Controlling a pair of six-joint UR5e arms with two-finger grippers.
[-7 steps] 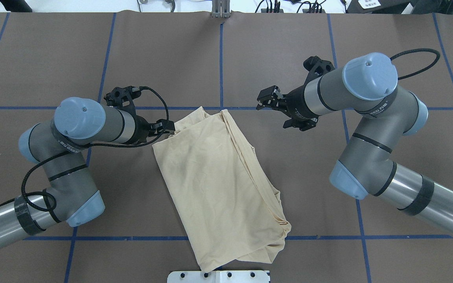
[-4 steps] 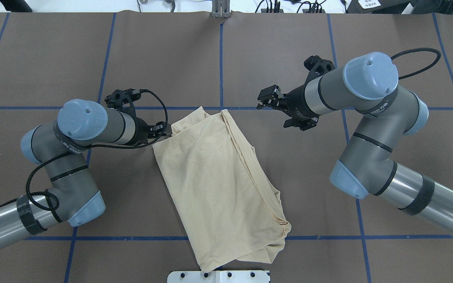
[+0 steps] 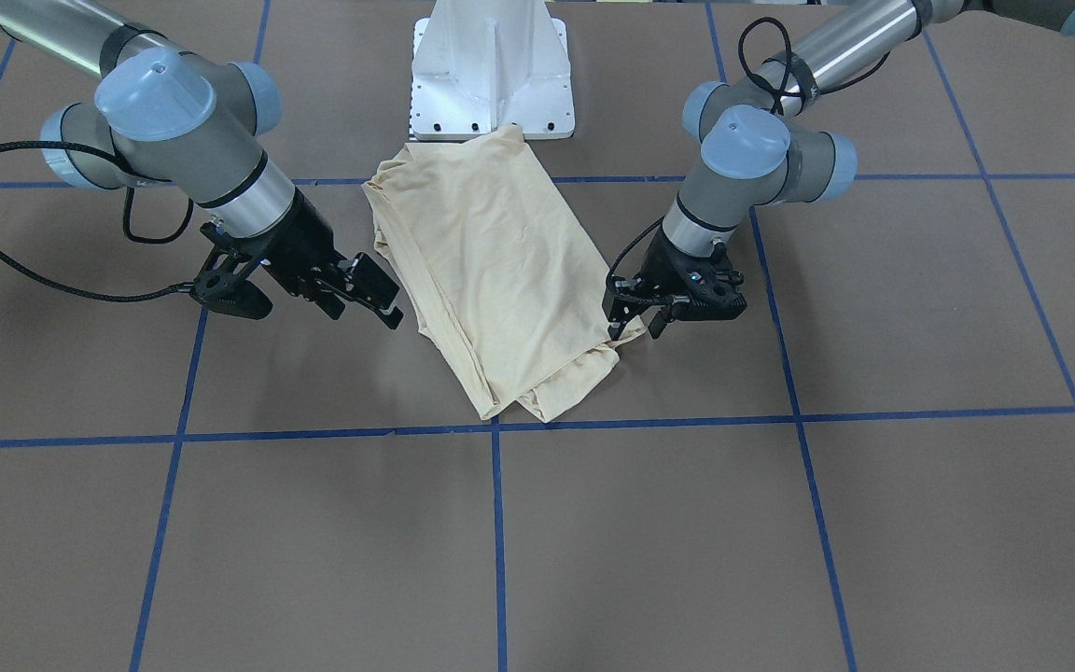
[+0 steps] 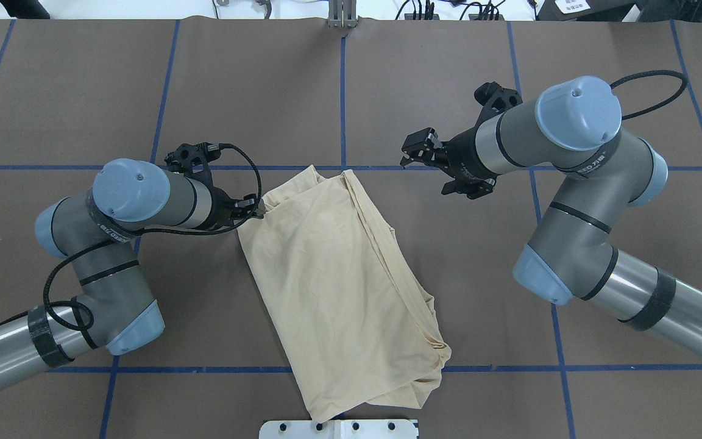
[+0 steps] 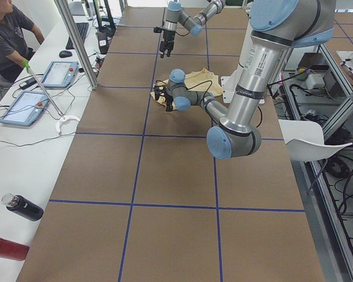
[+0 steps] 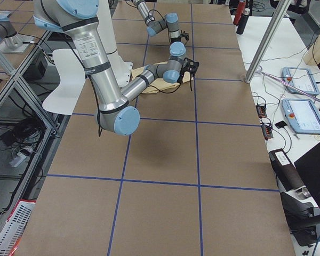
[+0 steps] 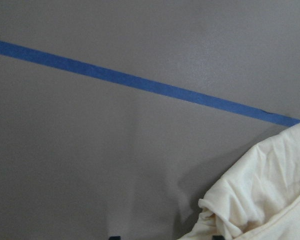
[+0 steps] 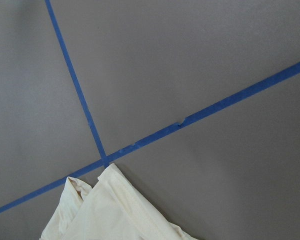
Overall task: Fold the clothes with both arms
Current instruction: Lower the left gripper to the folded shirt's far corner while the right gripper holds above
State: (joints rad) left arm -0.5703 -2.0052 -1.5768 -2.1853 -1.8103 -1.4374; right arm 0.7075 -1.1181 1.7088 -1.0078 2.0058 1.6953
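Note:
The clothes are one pale cream shirt (image 4: 333,274), folded into a long slab that lies diagonally on the brown table (image 4: 83,91); its print is hidden. My left gripper (image 4: 256,207) is low at the shirt's far left corner. In the front-facing view this gripper (image 3: 620,315) stands right over that corner. The left wrist view shows the bunched corner of the shirt (image 7: 260,190) with two dark fingertips wide apart at the bottom edge, so the gripper is open. My right gripper (image 4: 413,152) hovers open off the shirt's far right side, touching nothing. The right wrist view catches the shirt's far corner (image 8: 110,210).
Blue tape lines (image 4: 343,91) divide the table into squares. The white pedestal base (image 3: 491,65) stands at the shirt's near end. In the left side view a person (image 5: 6,35) sits at a side bench with tablets (image 5: 59,73) and bottles (image 5: 23,208).
My left gripper has drawn back a little and sunk onto the shirt's far left corner. The right arm has shifted slightly to the right and farther away, still open above the table.

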